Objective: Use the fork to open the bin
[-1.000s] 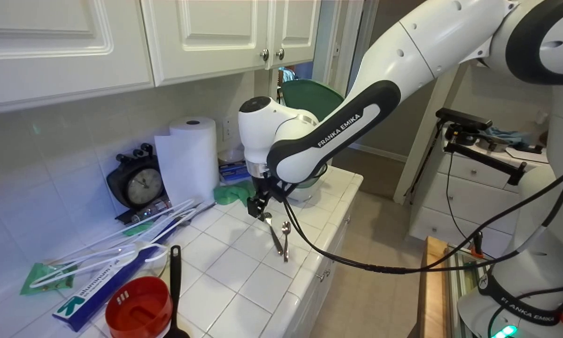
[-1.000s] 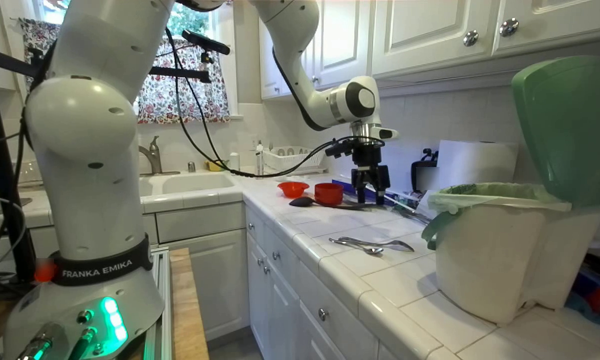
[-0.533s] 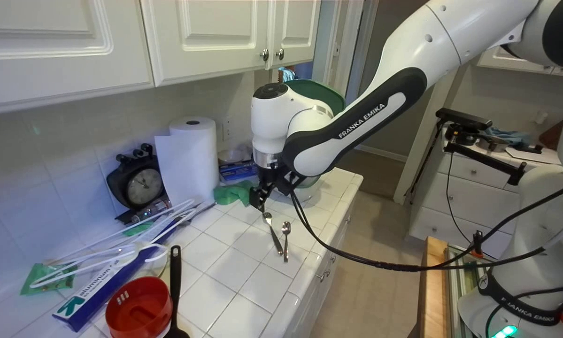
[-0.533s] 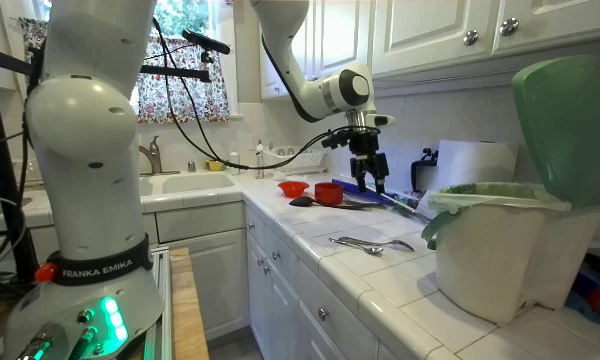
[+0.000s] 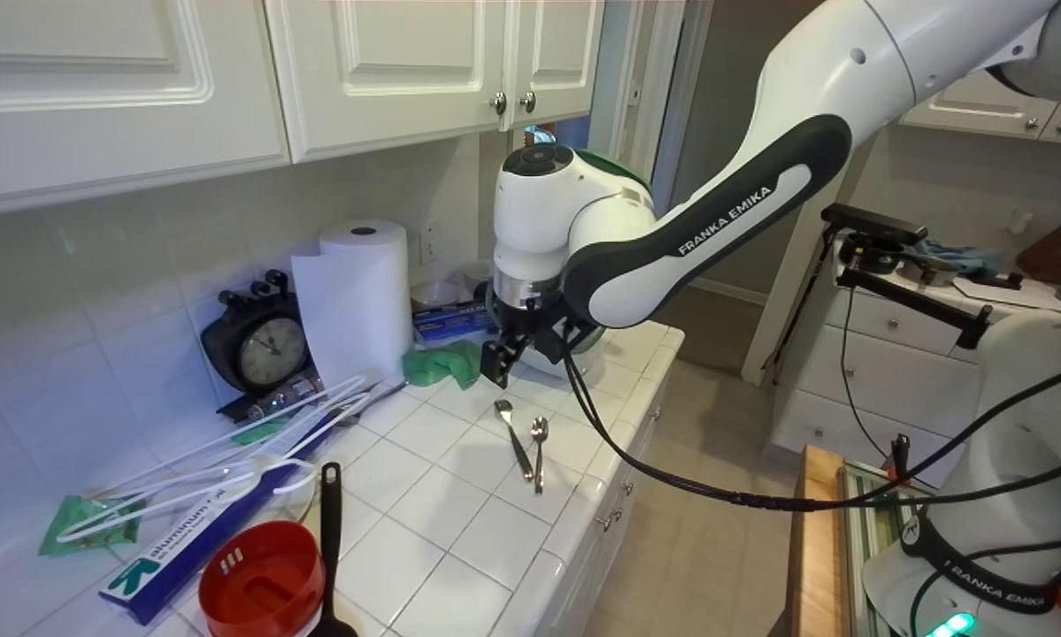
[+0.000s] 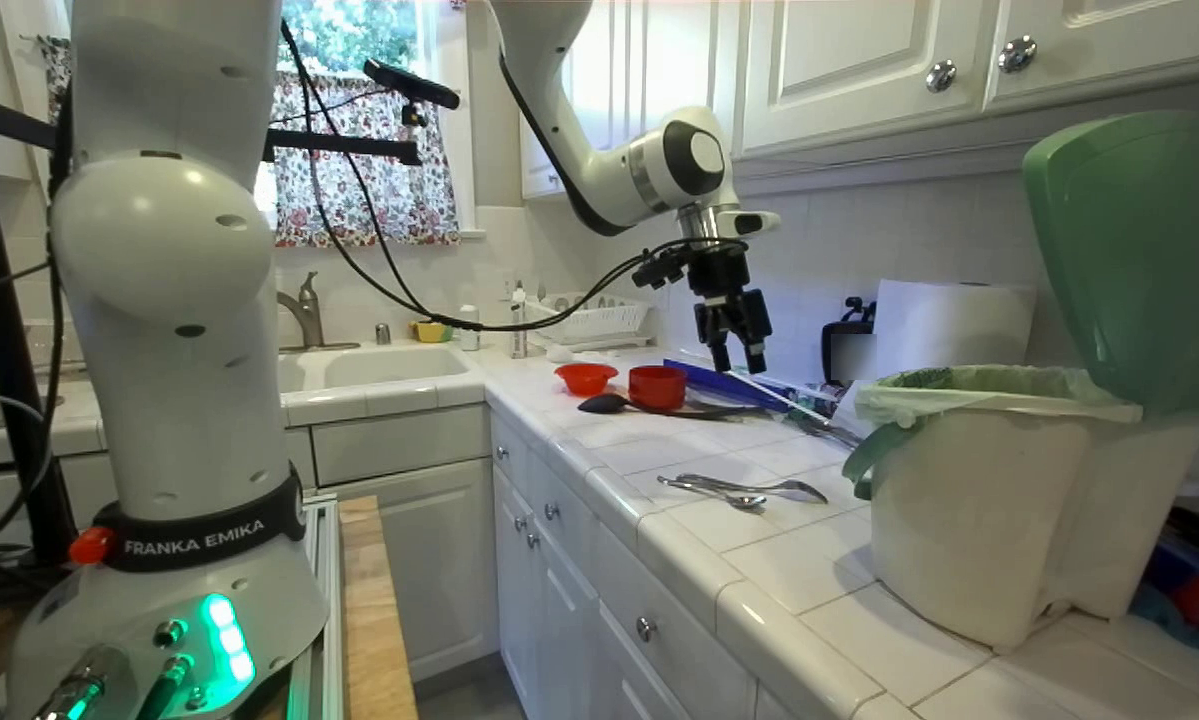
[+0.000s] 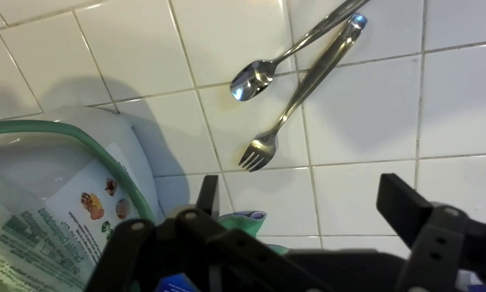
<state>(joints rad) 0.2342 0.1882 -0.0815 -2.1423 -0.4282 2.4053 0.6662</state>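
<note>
- Your one gripper (image 7: 299, 194) hangs above the counter (image 6: 799, 560), two fingers (image 7: 403, 202) spread wide.
- One spoon (image 7: 307, 38) lies near the front edge.
- Your one fork (image 7: 307, 83) lies just beside it, farther in.
- One bin (image 6: 969, 520), lid (image 6: 1139, 260) raised, stands near the end edge.
- One paper roll (image 5: 371, 301) stands at the back edge.

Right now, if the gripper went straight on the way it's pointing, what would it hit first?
Most likely the fork, or the white counter tiles right beside it. The open gripper points down toward them, but depth is hard to judge.
</note>
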